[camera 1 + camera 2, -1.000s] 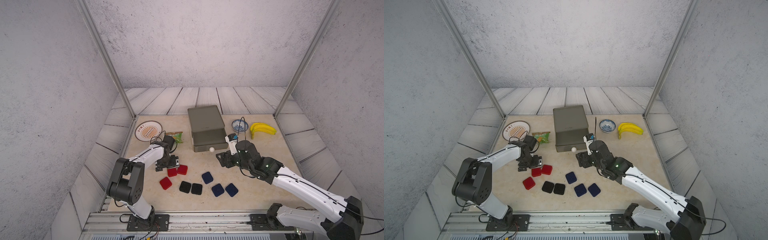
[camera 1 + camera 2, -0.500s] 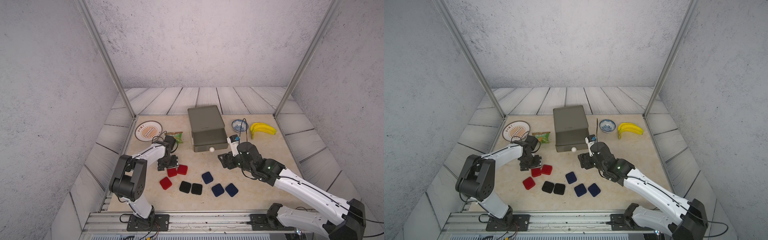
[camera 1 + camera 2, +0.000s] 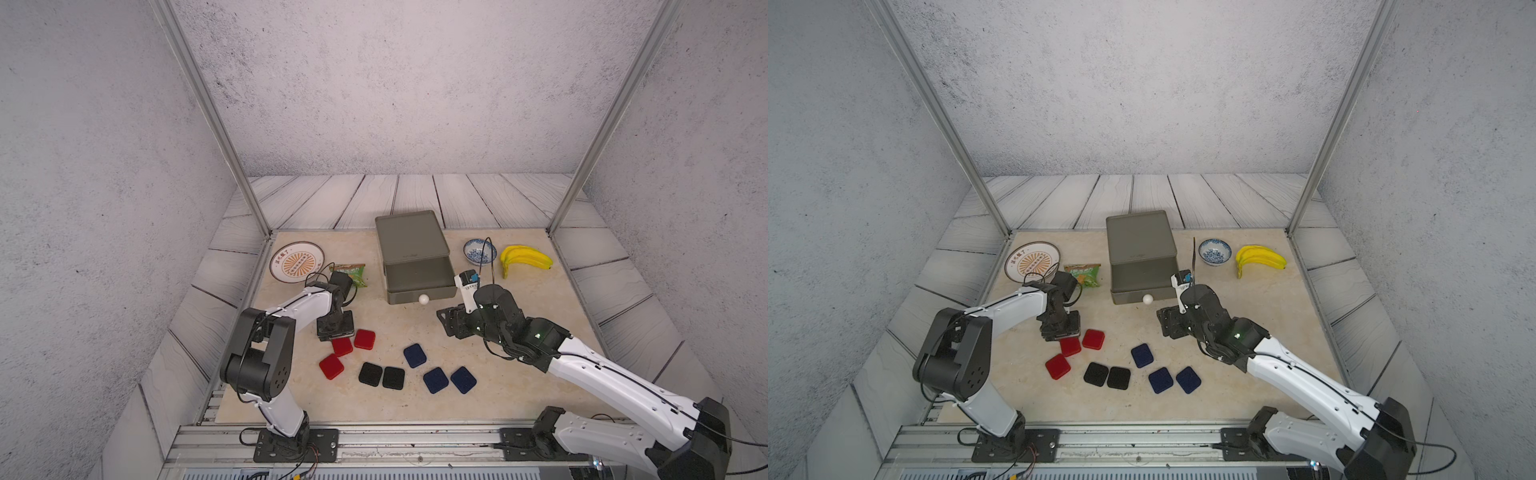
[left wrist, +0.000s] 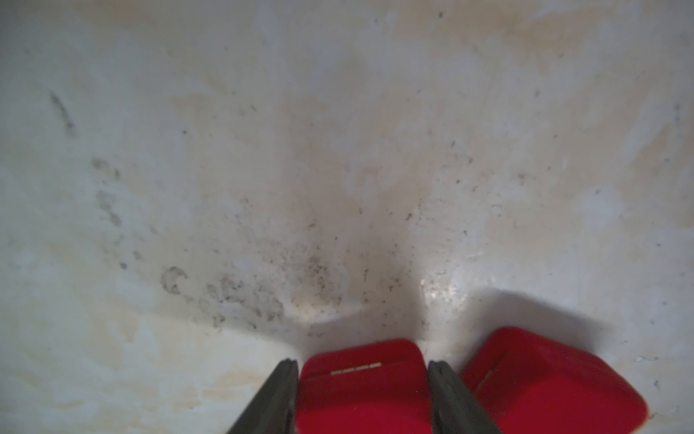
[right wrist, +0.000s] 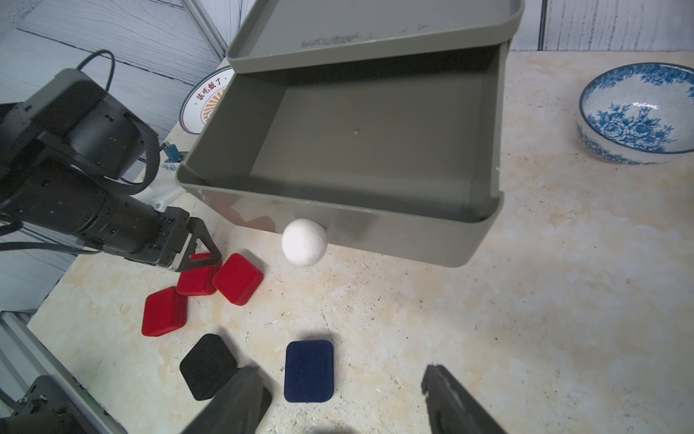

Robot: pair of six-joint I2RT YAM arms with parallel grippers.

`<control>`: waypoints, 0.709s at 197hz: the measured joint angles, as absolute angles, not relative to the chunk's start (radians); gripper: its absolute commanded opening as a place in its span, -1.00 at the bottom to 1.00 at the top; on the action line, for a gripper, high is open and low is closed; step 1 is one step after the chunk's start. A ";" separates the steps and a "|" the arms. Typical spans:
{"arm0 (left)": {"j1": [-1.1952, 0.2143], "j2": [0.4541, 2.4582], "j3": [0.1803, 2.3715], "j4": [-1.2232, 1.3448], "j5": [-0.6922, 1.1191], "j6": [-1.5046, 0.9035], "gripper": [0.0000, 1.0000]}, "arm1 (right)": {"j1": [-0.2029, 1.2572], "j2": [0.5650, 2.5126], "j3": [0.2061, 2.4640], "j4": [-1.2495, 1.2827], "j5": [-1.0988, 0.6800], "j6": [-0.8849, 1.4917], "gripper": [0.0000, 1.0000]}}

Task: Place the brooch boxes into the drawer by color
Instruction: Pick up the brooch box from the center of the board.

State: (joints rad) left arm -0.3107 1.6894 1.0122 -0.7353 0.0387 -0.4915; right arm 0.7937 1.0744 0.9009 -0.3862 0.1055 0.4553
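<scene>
In both top views the left arm reaches down, left gripper (image 3: 337,333) on a red box (image 3: 343,347); the right gripper (image 3: 451,325) hovers before the open drawer (image 3: 401,296). Left wrist view: jaws pinch that box (both sides touching). Right wrist view: jaws spread near a navy box (image 5: 308,370).
</scene>
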 measured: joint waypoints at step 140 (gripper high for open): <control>-0.324 1.657 0.994 -0.776 0.042 -0.502 0.23 | 0.794 1.074 0.900 -0.391 0.107 0.447 0.47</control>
State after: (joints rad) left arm -0.3237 1.6569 0.9939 -0.7765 0.0418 -0.5022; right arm 0.7937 1.0744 0.8997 -0.3912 0.1066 0.4469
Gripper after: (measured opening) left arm 0.659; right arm 0.736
